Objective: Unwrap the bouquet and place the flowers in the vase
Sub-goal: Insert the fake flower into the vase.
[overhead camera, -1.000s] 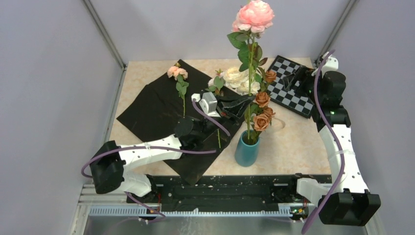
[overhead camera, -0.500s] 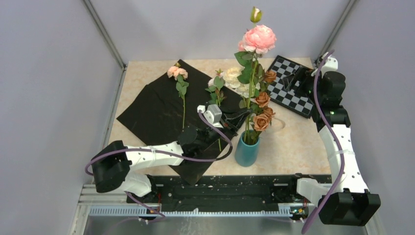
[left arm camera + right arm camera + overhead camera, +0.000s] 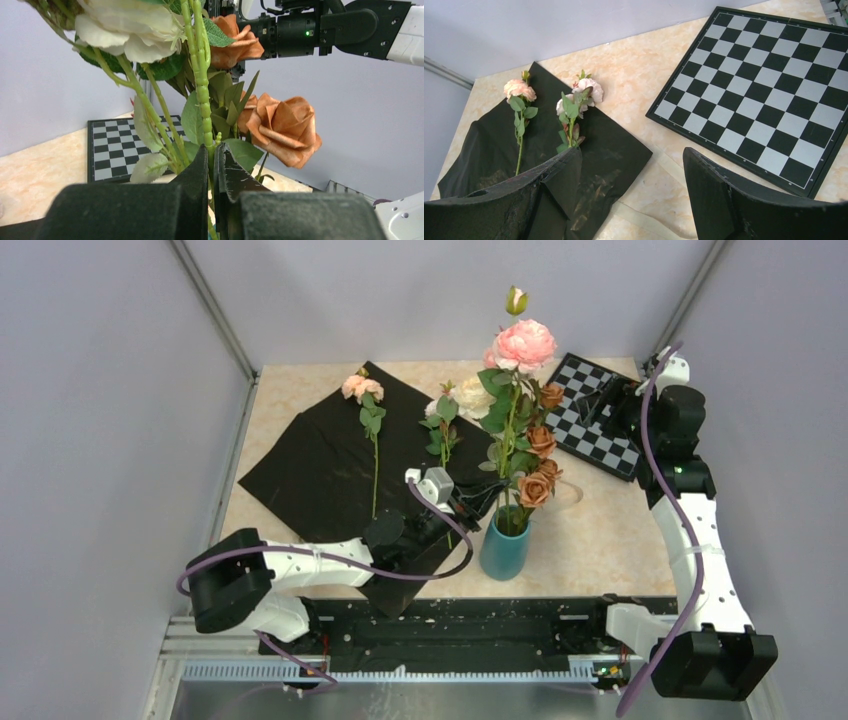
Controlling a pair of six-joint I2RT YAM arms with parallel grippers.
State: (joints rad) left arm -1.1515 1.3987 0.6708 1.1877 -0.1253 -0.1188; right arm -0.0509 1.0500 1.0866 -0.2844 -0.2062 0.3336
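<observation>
Teal-blue and short, the vase (image 3: 505, 550) is stood near the front of the marbled counter (image 3: 600, 530), just right of the spread black paper (image 3: 310, 465). A tall pink rose (image 3: 524, 343) topped by a small bud (image 3: 516, 300) is still being lowered into it, with rusty orange roses (image 3: 535, 485) already seated lower down. The left pincer (image 3: 474, 508) is clamped on a green stem (image 3: 202, 90) close beside the vase's mouth. In the left wrist view its jaws are seen pressed together around that stem. Two more flowers are laid on the paper, a pink one (image 3: 362, 388) and a cream one (image 3: 591, 91). The right pincer (image 3: 603, 405) is held above the checkerboard (image 3: 585, 435) with its jaws wide apart and nothing between them.
</observation>
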